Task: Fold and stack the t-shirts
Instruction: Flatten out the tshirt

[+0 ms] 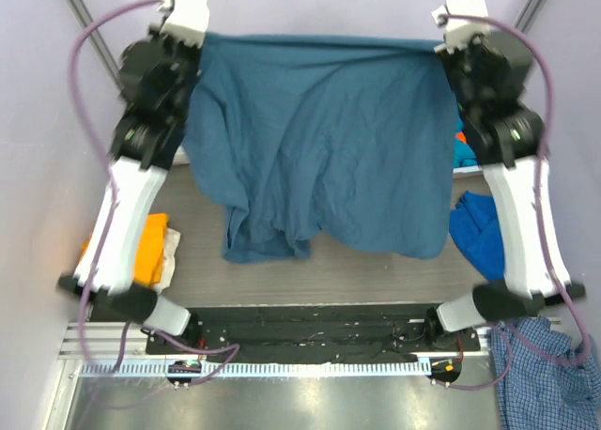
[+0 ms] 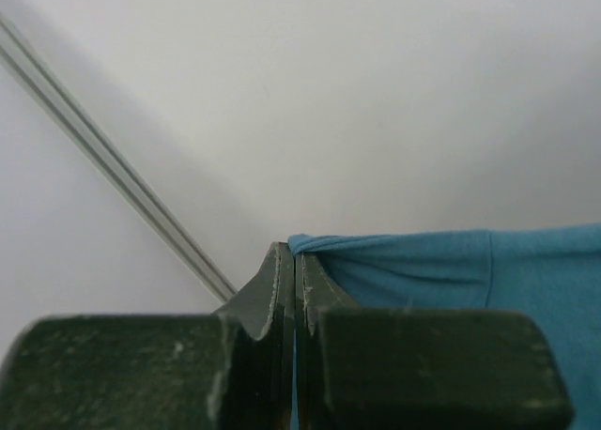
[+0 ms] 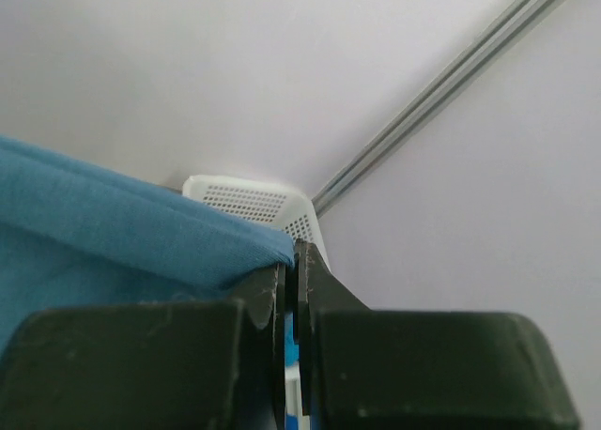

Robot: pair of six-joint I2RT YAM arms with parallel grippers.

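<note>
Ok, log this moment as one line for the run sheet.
stage: unfolded, stretched aloft | left hand: shut on teal t-shirt top corner | right hand: shut on its other top corner | rest: draping down, bunched

Robot lab cell, plain pale walls [image 1: 28, 167], metal frame struts [image 1: 75, 3], cabled arms [image 1: 127, 205] bolted to table [image 1: 329, 270]

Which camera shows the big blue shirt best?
The top camera. It shows the whole blue shirt stretched out between the left pincer and the right pincer, each pinching a top corner. Each wrist camera shows only its own pinched corner and a strip of blue cloth.
</note>
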